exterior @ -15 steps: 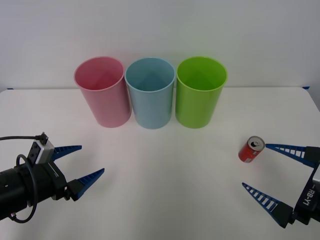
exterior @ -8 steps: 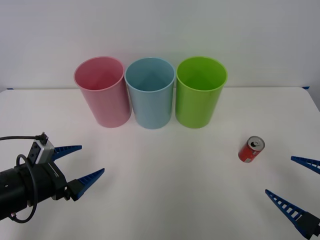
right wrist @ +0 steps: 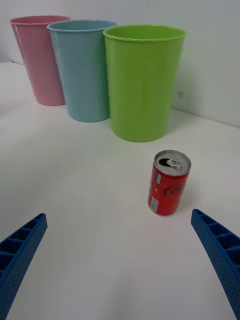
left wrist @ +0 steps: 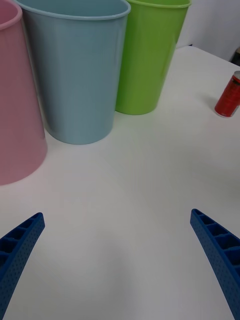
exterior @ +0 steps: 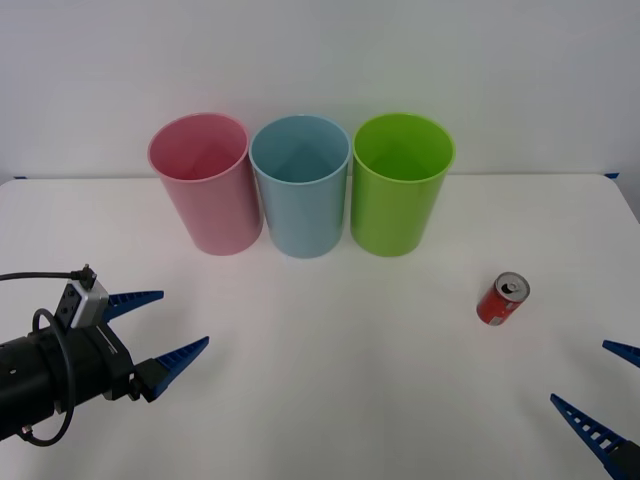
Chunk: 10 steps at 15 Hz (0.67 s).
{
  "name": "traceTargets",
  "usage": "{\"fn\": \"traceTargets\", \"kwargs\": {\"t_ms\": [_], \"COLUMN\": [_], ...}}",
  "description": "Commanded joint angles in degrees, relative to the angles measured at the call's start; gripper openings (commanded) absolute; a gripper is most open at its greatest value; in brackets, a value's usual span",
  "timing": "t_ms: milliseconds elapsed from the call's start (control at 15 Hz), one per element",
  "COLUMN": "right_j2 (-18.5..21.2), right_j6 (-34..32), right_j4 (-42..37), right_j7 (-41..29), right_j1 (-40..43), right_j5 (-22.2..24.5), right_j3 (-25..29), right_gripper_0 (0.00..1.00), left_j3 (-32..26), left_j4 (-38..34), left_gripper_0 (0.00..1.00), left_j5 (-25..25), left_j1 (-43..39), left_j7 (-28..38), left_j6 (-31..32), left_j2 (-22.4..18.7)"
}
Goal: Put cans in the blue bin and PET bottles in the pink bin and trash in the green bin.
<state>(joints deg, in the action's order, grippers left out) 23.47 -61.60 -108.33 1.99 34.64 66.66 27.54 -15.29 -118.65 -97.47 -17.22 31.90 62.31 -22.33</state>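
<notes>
1. Your white worktop (exterior: 330, 350) carries everything, and it runs back to a pale wall.
2. Three tall bins stand in a row at the far side of it, rims up and sides almost touching: the pink bin (exterior: 205, 185) on the left, the blue bin (exterior: 300, 188) in the middle, the green bin (exterior: 400, 185) on the right. From the right wrist camera you see the same row with the green bin (right wrist: 142, 82) nearest, then the blue bin (right wrist: 82, 70) and the pink bin (right wrist: 42, 60) behind it.
3. Your left gripper (exterior: 165, 325) hangs low over the near left part of the worktop, its blue ribbed fingers spread wide with nothing between them, well apart from the bins. Its wrist camera looks toward the blue bin (left wrist: 75, 70) and the green bin (left wrist: 150, 55).
4. Your right gripper (exterior: 600, 395) sits at the near right corner, fingers spread wide and empty.
5. The red drink can (exterior: 502, 298) stands upright on the worktop, silver top and pull-tab up, in front of and to the right of the green bin and apart from it. It lies ahead of your right gripper, beyond the fingertips, not between them. In the right wrist view the can (right wrist: 169, 182) stands closer to one finger's line than to the other. The left wrist view catches the can (left wrist: 229, 95) at its edge.
</notes>
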Motion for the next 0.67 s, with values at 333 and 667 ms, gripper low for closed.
{"fn": "traceTargets", "kwargs": {"t_ms": [333, 667], "right_j2": [0.0, 0.0], "right_j6": [0.52, 0.78], "right_j4": [15.25, 25.45], "right_j7": [9.61, 17.61], "right_j1": [-3.97, -9.24], "right_j5": [-7.77, -12.52], "right_j3": [-2.67, -5.57], "right_gripper_0": [1.0, 1.0], "left_j3": [0.0, 0.0], "left_j4": [0.0, 0.0], "left_gripper_0": [1.0, 1.0], "left_j5": [0.0, 0.0], "left_j1": [0.0, 0.0], "left_j7": [0.0, 0.0], "left_j6": [0.0, 0.0], "left_j2": [0.0, 0.0]}}
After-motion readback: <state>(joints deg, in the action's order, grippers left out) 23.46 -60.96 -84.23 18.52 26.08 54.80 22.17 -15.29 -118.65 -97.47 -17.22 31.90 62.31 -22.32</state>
